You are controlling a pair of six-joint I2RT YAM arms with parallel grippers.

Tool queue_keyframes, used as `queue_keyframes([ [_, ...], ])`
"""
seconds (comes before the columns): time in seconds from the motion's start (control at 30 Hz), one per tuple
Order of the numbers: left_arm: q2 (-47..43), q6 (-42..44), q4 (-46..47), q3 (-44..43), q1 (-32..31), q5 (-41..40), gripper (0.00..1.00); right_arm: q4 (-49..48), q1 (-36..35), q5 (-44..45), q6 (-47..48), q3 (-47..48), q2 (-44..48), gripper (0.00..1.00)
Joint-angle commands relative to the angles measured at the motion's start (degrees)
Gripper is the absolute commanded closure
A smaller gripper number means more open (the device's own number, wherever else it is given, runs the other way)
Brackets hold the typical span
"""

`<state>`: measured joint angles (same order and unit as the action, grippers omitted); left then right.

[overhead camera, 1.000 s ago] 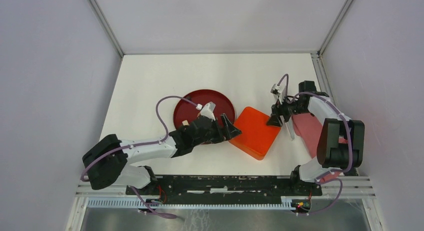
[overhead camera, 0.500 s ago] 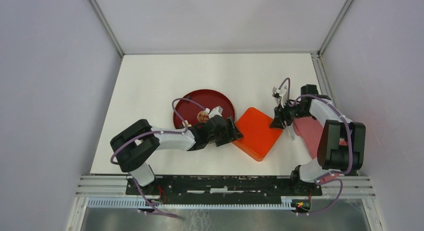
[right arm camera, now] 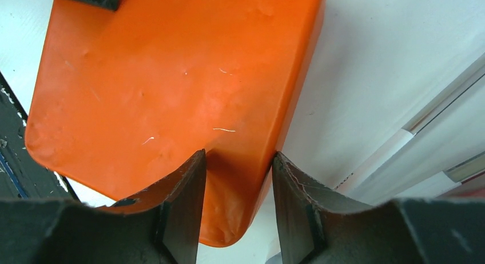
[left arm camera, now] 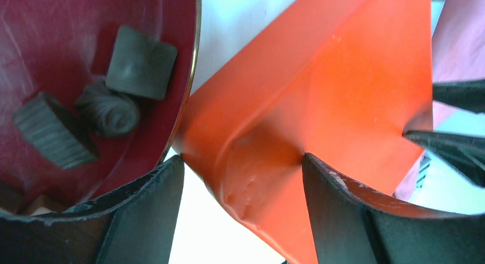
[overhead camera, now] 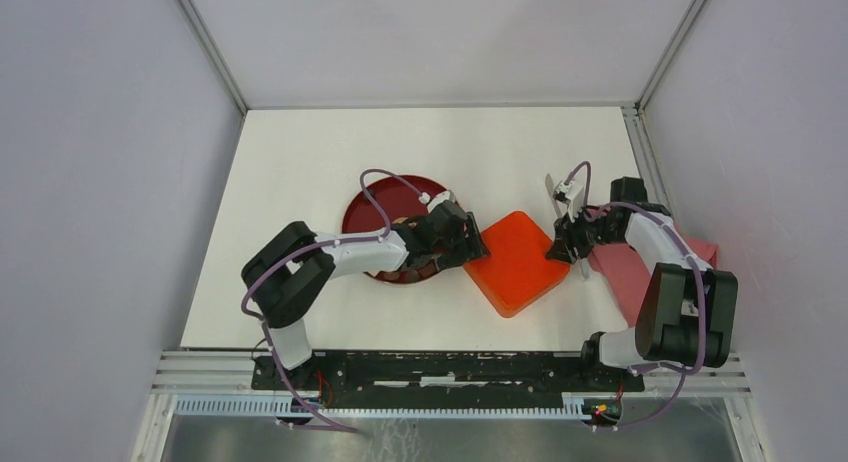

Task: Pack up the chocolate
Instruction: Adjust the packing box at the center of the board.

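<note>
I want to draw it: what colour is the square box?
The box is plain bright orange, no pattern. The top view shows it best.

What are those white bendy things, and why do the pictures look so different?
Those are two robot arms, each ending in a two-finger pincher. The wide picture comes from a camera above them; the two close-ups come from small cameras on their wrists, so you see black fingers. On the white table lie a red plate with pieces of chocolate in it and an orange box beside it. The left gripper has one corner of the box between its fingers, and the right gripper has the opposite corner. The right one looks pinched on it; for the left I cannot tell.
</note>
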<state>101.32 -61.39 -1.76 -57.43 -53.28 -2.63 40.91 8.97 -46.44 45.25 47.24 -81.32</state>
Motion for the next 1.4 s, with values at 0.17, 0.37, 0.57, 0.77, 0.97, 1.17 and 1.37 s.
queue_keyframes([
  [0.17,6.86,7.51,2.15,-10.64,1.91,-0.27,0.25,3.65,1.27,-1.29,1.80,-1.89,2.09,0.40],
  [0.37,5.81,11.25,0.52,-11.39,2.87,0.09,0.21,6.22,5.62,-2.92,4.77,2.82,3.84,0.26],
  [0.57,-0.15,17.07,-1.82,-10.85,2.80,-0.45,0.13,9.16,8.04,-5.43,7.74,7.14,7.56,0.22],
  [0.77,-7.64,22.18,-4.76,-7.90,2.61,-1.59,0.13,3.46,8.17,-1.65,9.67,3.61,14.34,0.28],
  [0.97,-15.98,30.28,-2.65,-1.03,2.64,1.10,0.16,21.70,8.17,-10.00,44.36,4.23,18.69,0.26],
  [1.17,-13.79,43.87,-2.81,-6.44,6.04,9.08,0.16,31.07,2.87,-11.78,70.29,1.12,19.97,0.07],
  [1.37,-10.94,41.20,8.19,-4.76,11.84,22.14,0.19,31.01,-3.18,-11.59,74.23,-1.51,22.13,0.03],
])
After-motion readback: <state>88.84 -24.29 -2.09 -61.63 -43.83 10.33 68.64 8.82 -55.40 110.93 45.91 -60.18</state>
